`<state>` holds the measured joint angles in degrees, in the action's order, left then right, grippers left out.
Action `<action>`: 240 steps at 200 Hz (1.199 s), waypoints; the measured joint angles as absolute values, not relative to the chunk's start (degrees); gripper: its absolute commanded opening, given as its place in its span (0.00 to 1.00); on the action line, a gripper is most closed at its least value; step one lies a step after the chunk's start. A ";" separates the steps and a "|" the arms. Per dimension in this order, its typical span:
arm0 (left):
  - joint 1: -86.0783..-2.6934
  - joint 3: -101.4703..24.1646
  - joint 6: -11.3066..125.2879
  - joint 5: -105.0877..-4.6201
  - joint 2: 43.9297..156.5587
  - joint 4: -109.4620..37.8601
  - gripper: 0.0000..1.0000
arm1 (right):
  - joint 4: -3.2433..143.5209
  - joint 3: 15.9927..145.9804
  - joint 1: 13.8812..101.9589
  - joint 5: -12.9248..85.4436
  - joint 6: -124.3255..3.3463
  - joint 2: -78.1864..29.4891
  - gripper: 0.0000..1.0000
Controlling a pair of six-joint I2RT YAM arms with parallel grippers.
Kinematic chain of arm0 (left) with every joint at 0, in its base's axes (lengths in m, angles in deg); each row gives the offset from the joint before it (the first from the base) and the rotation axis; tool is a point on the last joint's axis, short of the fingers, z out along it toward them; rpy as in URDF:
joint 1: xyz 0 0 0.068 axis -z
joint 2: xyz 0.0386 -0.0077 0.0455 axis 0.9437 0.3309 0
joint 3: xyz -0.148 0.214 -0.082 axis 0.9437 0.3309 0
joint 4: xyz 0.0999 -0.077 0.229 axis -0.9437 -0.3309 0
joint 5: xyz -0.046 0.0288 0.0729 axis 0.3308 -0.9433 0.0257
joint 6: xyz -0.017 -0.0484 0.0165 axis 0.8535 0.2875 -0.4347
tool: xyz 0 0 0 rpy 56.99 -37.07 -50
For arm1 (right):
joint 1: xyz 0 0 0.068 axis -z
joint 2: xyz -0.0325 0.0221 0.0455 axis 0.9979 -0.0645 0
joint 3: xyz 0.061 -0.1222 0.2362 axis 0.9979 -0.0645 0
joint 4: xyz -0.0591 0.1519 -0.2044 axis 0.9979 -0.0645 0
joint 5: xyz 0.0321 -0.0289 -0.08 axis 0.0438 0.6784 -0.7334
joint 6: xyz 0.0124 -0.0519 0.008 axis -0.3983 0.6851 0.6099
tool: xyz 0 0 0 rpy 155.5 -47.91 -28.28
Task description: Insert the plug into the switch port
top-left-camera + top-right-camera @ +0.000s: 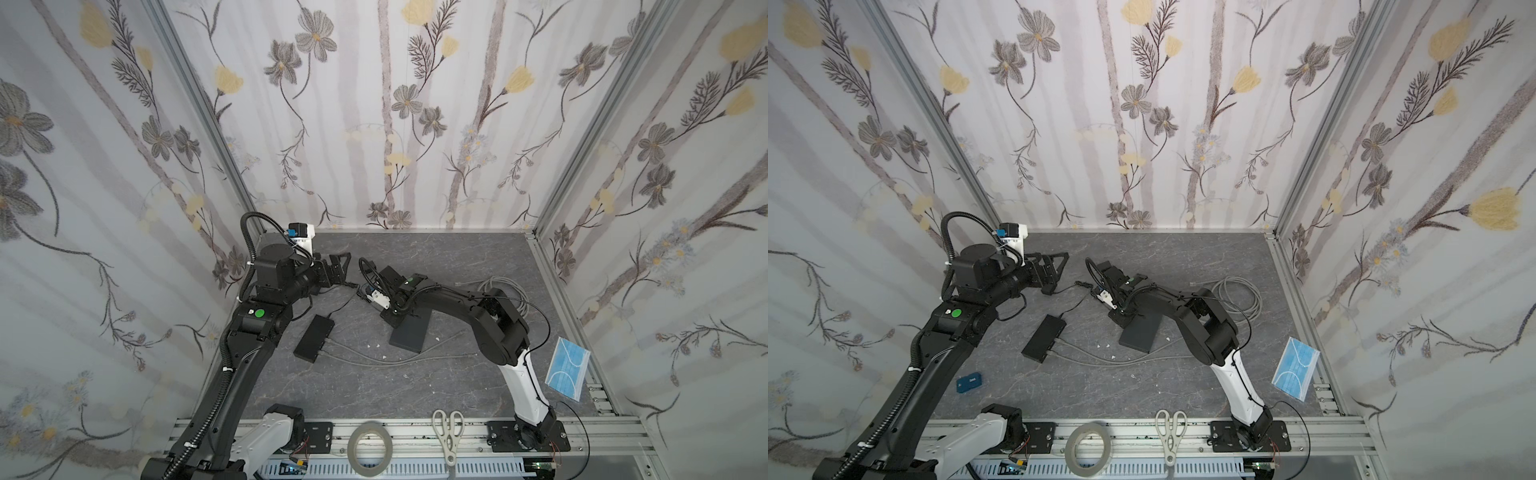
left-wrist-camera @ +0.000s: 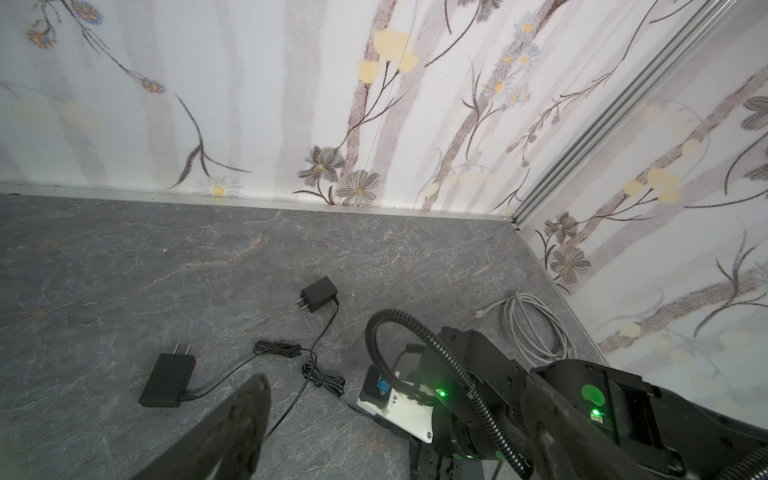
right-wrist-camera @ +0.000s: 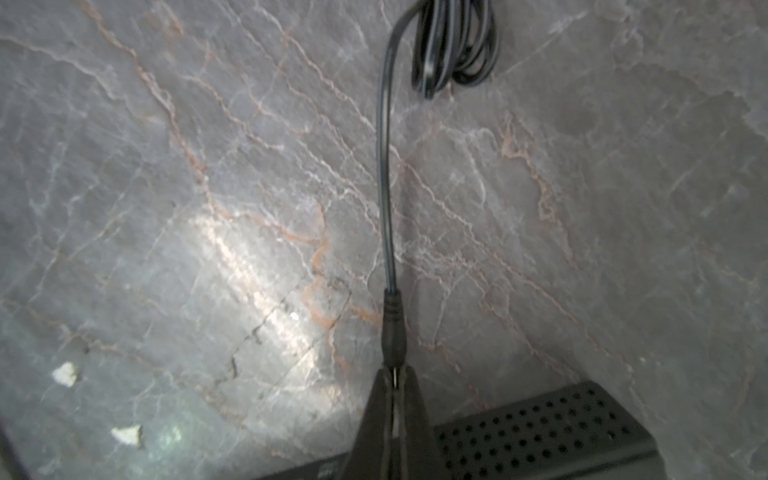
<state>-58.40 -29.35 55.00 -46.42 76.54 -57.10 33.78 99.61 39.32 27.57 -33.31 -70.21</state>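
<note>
Grey marbled desk [image 1: 415, 386]. Flat on it, under the right arm, a black vented switch [image 3: 540, 428]. Well to the switch's left, left hand [image 1: 341, 272]: spread wide, gripping nothing. At the switch's edge, right hand [image 3: 394, 374]: pinched tight on the barrel plug [image 3: 392, 328]. Long axis in line with the fingers [image 3: 374, 415]; cord [image 3: 384, 187] leading away from the switch, tip toward it and hidden in the pinch. Pinch itself visible only from the right wrist; small blue case [image 1: 969, 382], near the left arm, only in a top view.
</note>
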 measured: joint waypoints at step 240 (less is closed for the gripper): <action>-58.47 -20.63 54.34 -40.19 75.66 -43.22 0.88 | 45.56 96.86 39.39 31.64 -36.57 -71.94 0.05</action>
